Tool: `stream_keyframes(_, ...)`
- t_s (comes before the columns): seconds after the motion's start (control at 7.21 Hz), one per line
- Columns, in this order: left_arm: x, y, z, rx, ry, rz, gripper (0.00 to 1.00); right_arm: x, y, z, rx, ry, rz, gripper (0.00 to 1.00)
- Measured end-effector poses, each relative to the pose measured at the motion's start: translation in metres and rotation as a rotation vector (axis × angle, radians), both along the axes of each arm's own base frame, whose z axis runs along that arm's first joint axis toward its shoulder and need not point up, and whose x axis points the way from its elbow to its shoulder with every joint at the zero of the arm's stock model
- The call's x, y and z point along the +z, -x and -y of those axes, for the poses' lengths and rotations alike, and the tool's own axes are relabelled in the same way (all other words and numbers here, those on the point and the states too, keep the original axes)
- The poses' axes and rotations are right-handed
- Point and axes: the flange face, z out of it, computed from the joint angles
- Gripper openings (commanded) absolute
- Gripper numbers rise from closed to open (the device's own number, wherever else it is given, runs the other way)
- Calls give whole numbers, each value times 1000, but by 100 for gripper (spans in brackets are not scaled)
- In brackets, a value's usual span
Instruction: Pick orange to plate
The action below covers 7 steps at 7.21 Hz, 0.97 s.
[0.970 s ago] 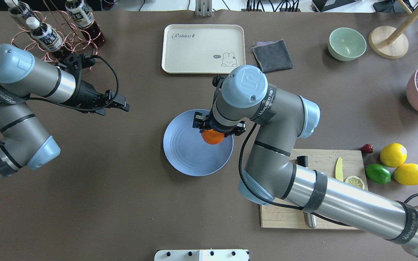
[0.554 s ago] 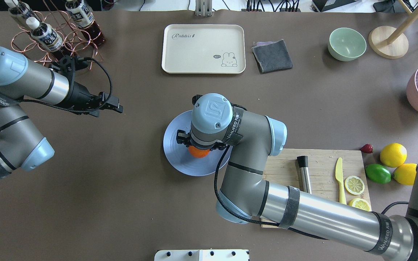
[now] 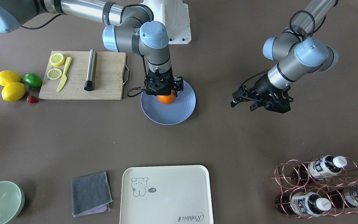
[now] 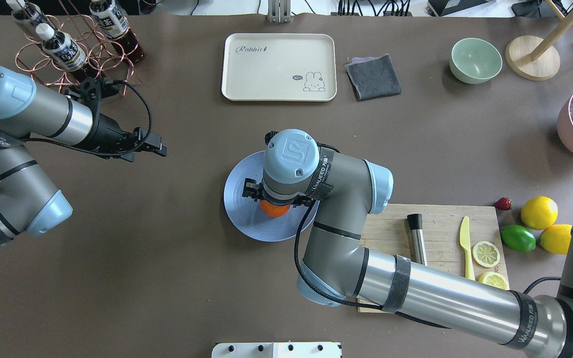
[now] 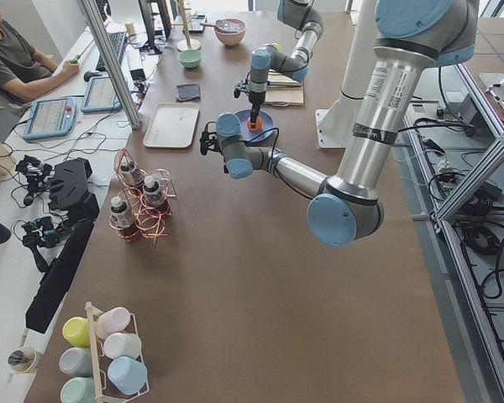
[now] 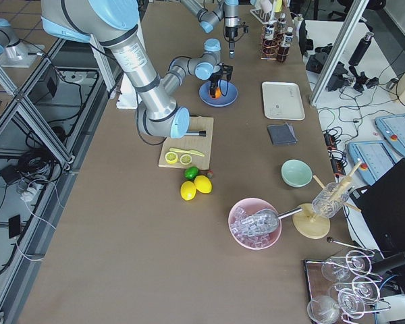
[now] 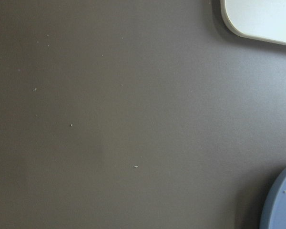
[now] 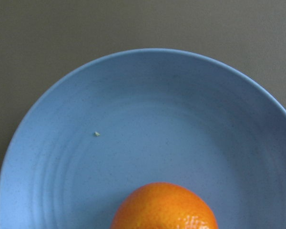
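Observation:
The orange [image 4: 274, 210] sits low over the middle of the pale-blue plate [image 4: 239, 209], touching it or nearly so. My right gripper [image 4: 275, 204] points straight down and is opening around the orange; the wrist covers most of the fruit from above. From the front, the orange [image 3: 166, 99] shows just under the black gripper body, on the plate [image 3: 179, 112]. The right wrist view has the orange [image 8: 164, 207] at its bottom edge above the plate [image 8: 133, 119]. My left gripper [image 4: 154, 149] hangs open and holds nothing, well to the left of the plate.
A cream tray [image 4: 279, 67] and a grey cloth [image 4: 373, 77] lie on the far side. Right of the plate is a cutting board [image 4: 440, 219] with knife, steel rod and lemon slices, then two lemons [image 4: 538, 212] and a lime [image 4: 518, 237]. A bottle rack [image 4: 67, 44] stands at the far left.
My right arm carried the orange from a little right of the plate's middle toward it and lowered it, then stayed almost still. The left arm drew back slightly to the left.

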Motion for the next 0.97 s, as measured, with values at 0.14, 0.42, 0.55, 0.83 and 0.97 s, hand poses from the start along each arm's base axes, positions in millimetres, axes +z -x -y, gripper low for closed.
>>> stream_keyframes(0.14, -1, 2, 2, -4, 4, 4, 97, -5, -9, 2, 6, -3, 15, 100)
stream_keyframes(0.42, 20, 48, 21, -24, -6, 79, 97, 16, -87, 33, 21, 12, 54, 100)
stream_keyframes(0.55, 47, 95, 27, -15, -30, 128, 97, 45, -142, 63, 8, 6, 50, 100)
stream_keyframes(0.83, 93, 197, 35, -4, -32, 162, 97, 140, -258, 119, -77, -57, -19, 100)
stream_keyframes(0.97, 116, 246, 36, 16, -39, 170, 97, 195, -321, 133, -131, -86, -45, 100)
